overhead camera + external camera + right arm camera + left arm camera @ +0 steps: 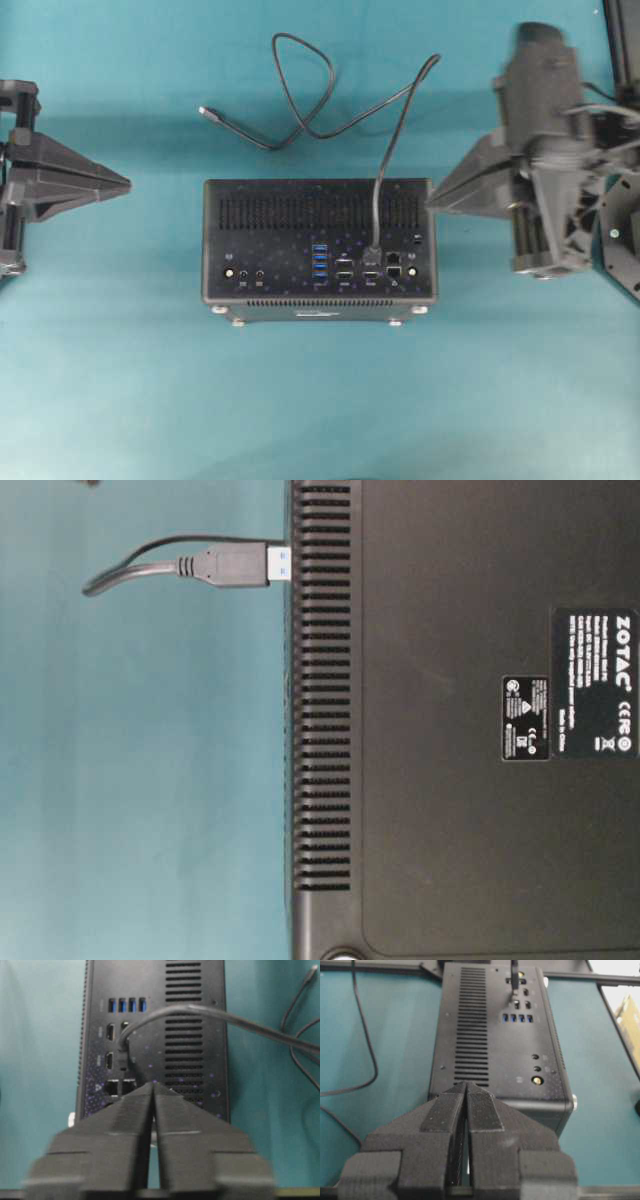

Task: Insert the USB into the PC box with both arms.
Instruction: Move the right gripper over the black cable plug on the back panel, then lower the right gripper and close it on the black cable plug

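Observation:
The PC box (pixel 270 250) lies in the middle of the teal table, port face up. The USB (pixel 374 244) stands in a socket right of the blue ports; the table-level view shows its plug (pixel 235 565) against the box (pixel 460 780) with a short silvery-white tongue showing. My left gripper (pixel 125 184) is shut and empty, well left of the box. My right gripper (pixel 432 203) is shut and empty, its tip at the box's right edge; I cannot tell if it touches. The wrist views show the left gripper (pixel 466 1085) and right gripper (pixel 153 1085) pointing at the box, and the plug (pixel 124 1047).
The dark grey cable (pixel 300 90) loops on the table behind the box and arches over its top to the plug. Its thin silvery-tipped end (pixel 205 111) lies at the back left. The right arm's base (pixel 620 230) stands at the right edge.

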